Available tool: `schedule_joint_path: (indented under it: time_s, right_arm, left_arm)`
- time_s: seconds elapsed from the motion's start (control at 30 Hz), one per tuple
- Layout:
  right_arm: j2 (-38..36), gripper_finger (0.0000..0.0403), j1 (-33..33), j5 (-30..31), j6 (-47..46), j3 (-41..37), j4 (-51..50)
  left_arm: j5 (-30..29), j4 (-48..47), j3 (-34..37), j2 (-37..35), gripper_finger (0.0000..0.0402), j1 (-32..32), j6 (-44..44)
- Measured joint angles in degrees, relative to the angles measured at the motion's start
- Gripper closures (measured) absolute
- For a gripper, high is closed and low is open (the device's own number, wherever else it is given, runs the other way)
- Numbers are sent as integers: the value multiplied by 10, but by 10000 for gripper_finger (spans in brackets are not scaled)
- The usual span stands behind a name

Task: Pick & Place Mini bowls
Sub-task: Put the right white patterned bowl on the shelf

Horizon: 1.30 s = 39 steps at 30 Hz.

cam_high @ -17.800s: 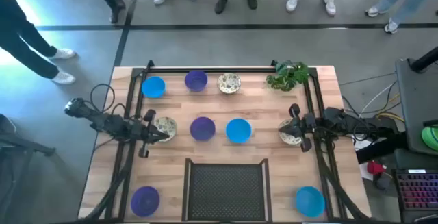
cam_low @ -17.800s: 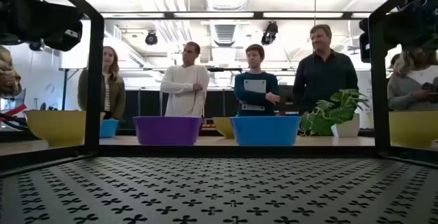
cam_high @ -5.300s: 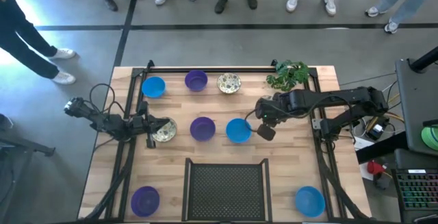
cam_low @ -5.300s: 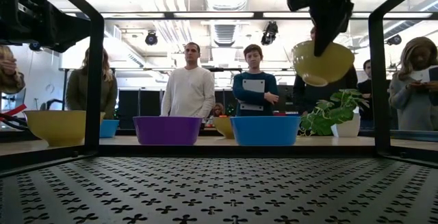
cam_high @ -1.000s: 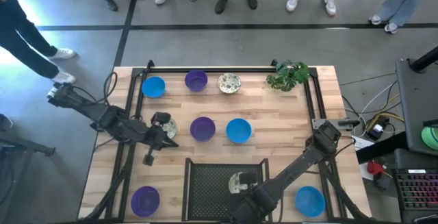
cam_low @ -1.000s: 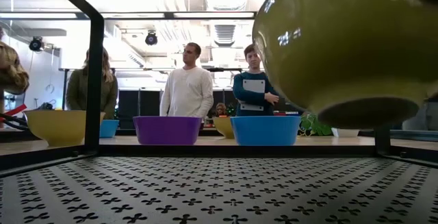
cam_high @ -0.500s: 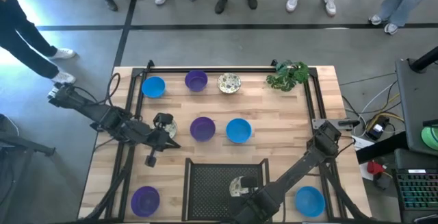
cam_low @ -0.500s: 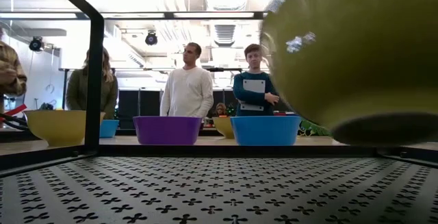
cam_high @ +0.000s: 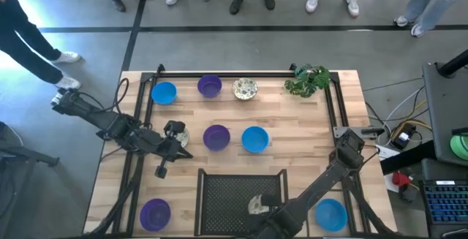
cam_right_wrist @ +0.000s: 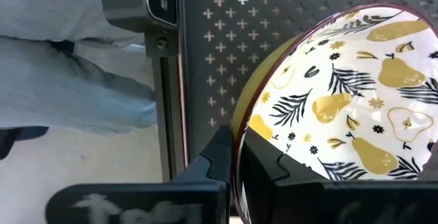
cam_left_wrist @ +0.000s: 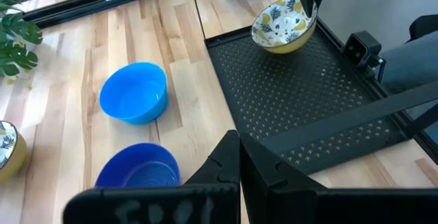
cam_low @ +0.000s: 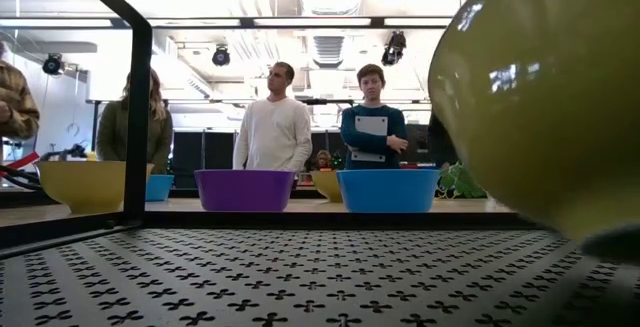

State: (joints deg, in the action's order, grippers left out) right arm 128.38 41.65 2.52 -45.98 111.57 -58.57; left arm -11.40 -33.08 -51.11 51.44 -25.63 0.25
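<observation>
One patterned bowl (cam_high: 256, 206) sits pinched in right claw (cam_right_wrist: 238, 157).

a pale wooden table (cam_high: 292, 118) carries a black mesh tray (cam_high: 227, 195) at its near edge, a purple bowl (cam_high: 155, 213) and a blue bowl (cam_high: 330, 214) in the near corners. mid-table sit a purple bowl (cam_high: 216, 137) and a blue bowl (cam_high: 254, 139). along the far edge stand a blue bowl (cam_high: 164, 93), a purple bowl (cam_high: 210, 86), a patterned bowl (cam_high: 245, 88) and a leafy plant (cam_high: 307, 80).
</observation>
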Motion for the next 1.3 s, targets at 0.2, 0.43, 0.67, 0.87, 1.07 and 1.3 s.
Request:
schedule_joint_path:
  time_s: [0.2, 0.43, 0.67, 0.87, 1.07, 1.3]
  right_arm:
    - [-1, 391, 1, -8, -8, -21, 37]
    - [-1, 390, 1, -13, -11, -14, 34]
    - [-1, 390, 1, -15, -18, -16, 35]
    - [-1, 390, 1, -15, -19, -15, 35]
    - [-1, 390, 1, -15, -18, -15, 35]
    - [-1, 390, 0, -16, -19, -15, 36]
  left_arm:
    - [0, 0, 0, 0, 402, 0, 4]
    - [0, 0, 0, 0, 402, 0, 8]
    - [0, 0, 0, 0, 402, 0, 9]
    - [0, 0, 0, 0, 402, 0, 9]
    - [0, 0, 0, 0, 402, 0, 14]
    - [0, 0, 0, 0, 402, 0, 15]
